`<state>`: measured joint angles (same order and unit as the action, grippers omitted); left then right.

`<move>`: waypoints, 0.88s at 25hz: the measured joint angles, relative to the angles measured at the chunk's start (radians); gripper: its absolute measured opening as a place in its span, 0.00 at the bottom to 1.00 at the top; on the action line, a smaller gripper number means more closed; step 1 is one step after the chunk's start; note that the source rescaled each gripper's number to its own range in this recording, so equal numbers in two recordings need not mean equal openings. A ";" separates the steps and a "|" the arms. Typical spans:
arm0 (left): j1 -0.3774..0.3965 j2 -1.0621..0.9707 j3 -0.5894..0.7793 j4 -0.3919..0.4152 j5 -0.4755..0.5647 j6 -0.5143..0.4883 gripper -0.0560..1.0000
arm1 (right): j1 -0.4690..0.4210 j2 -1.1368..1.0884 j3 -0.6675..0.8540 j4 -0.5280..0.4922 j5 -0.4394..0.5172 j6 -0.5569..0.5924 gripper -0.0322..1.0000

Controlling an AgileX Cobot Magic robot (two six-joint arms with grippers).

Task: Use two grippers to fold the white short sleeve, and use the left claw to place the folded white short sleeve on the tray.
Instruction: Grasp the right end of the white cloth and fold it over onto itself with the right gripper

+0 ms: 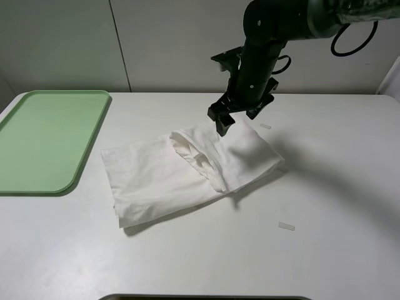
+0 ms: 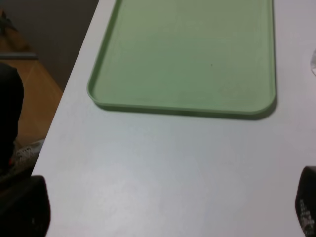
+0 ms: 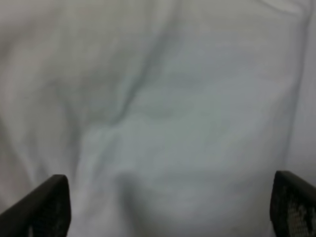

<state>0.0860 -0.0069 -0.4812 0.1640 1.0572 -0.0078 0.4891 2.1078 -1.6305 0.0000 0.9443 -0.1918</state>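
Observation:
The white short sleeve (image 1: 181,175) lies partly folded in a rumpled heap at the middle of the table. My right gripper (image 1: 234,117) hangs just above its far edge, jaws apart. In the right wrist view the white cloth (image 3: 163,108) fills the picture under the right gripper (image 3: 168,207), whose two black fingertips (image 3: 47,207) stand wide with nothing between them. The light-green tray (image 1: 50,137) lies bare at the far left. The left wrist view looks down on the tray (image 2: 187,54); the left gripper (image 2: 168,212) is open over bare table. The left arm is outside the exterior view.
Two small pale tape strips lie on the white table, one (image 1: 286,225) right of the shirt toward the front, one (image 1: 265,126) beside the right gripper. The table's left edge (image 2: 64,103) runs close to the tray. A dark rim (image 1: 206,297) shows at the front edge.

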 joint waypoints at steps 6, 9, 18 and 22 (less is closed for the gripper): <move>0.000 0.000 0.000 0.000 0.000 0.000 1.00 | 0.008 0.000 0.082 0.016 -0.168 0.081 0.88; 0.000 0.000 0.000 0.000 -0.001 0.000 1.00 | 0.014 0.000 0.090 0.021 -0.211 0.085 0.88; 0.000 0.000 0.000 0.000 -0.001 0.000 1.00 | 0.074 0.057 0.096 0.098 -0.401 0.088 0.88; 0.000 0.000 0.000 0.000 -0.001 0.000 1.00 | 0.088 0.089 0.098 0.116 -0.426 0.089 0.88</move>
<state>0.0860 -0.0069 -0.4812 0.1640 1.0564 -0.0078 0.5767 2.1966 -1.5326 0.1162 0.5179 -0.1032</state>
